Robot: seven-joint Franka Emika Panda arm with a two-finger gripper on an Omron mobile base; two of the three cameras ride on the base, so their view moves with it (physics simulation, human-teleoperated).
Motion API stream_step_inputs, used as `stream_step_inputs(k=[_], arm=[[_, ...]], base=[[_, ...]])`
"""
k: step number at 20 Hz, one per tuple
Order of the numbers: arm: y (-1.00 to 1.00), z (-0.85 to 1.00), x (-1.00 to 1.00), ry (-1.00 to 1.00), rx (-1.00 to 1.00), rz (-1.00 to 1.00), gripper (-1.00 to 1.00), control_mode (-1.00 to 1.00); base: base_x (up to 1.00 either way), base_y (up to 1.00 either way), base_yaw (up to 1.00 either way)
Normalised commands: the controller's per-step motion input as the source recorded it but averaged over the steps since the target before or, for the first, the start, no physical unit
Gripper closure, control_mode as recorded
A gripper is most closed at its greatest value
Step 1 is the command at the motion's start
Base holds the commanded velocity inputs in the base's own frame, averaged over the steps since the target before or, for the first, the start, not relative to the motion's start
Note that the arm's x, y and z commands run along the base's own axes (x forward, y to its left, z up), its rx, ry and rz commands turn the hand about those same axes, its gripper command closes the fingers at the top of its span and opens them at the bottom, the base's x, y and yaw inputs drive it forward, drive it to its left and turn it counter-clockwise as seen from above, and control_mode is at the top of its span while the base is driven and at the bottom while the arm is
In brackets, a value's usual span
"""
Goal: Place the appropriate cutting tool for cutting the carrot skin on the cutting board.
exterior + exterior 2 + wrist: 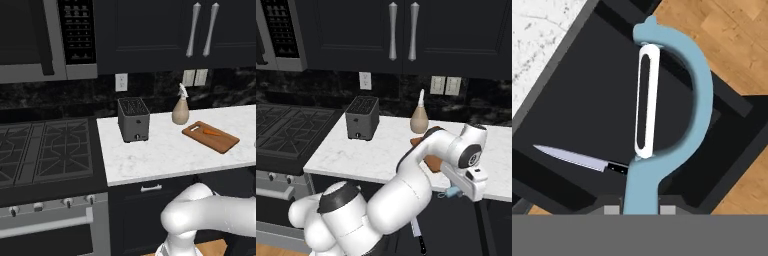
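Claw clamped on blue peeler | knife in drawer below

A small thin orange carrot lies on a flat brown wooden cutting board at the marble counter's right; a light-blue peeler hangs by its handle above an open dark drawer.

Toaster on counter, spray bottle near backsplash; stove left; knife in drawer.
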Motion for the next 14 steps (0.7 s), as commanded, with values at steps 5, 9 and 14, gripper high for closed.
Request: stream_step_inputs(k=[5, 9, 14], arm=[[0.20, 0.17, 0.65, 0.00, 0.00, 0.00, 1.00, -1.00], [0.32, 0.02, 0.72, -0.02, 0.00, 0.02, 1.00, -1.00], [0.28, 0.00, 0.77, -0.07, 0.00, 0.03, 1.00, -1.00]], base=[[0.00, 0.00, 0.00], [0.00, 0.00, 0.00], [0.00, 0.00, 0.00]])
